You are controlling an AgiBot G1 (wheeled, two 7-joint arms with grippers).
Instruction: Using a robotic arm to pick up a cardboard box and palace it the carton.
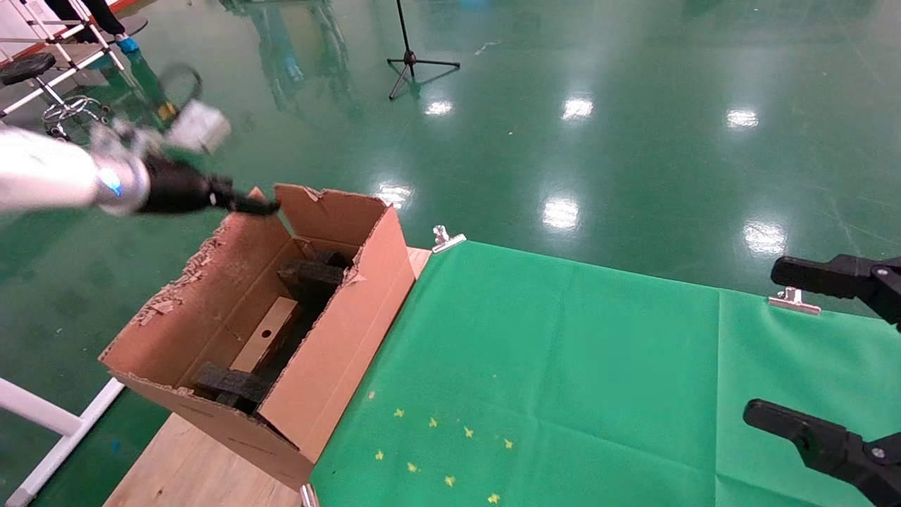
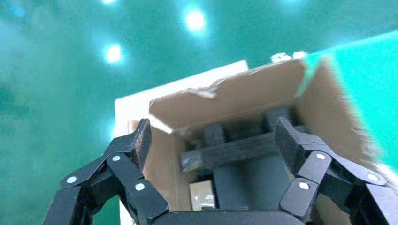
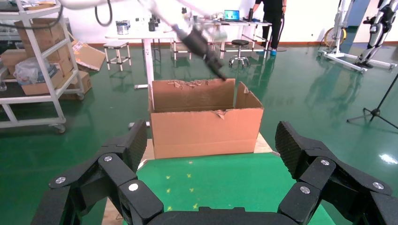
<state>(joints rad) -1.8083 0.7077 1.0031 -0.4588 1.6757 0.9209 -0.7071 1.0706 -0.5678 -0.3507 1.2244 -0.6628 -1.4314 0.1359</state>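
Observation:
The large carton point(image 1: 331, 352) with a ragged rim stands on the left end of the table. Black foam blocks point(image 1: 310, 276) lie inside it. The slim cardboard box point(image 1: 266, 335) with a round hole rests inside the carton between the foam blocks; one end of it shows in the left wrist view point(image 2: 202, 195). My left gripper point(image 1: 248, 205), on the white arm with the blue ring, hovers over the carton's far left corner. It is open and empty point(image 2: 213, 137), looking down into the carton point(image 2: 234, 96). My right gripper point(image 1: 764, 341) is open and empty at the right edge, facing the carton point(image 3: 206, 126).
A green cloth point(image 1: 563, 352) covers the table, held by metal clips point(image 1: 447, 239) point(image 1: 792, 301). Bare wood point(image 1: 190, 465) shows under the carton. A tripod point(image 1: 412, 60) stands on the green floor beyond. Shelves with boxes point(image 3: 33, 61) and tables stand far behind the carton.

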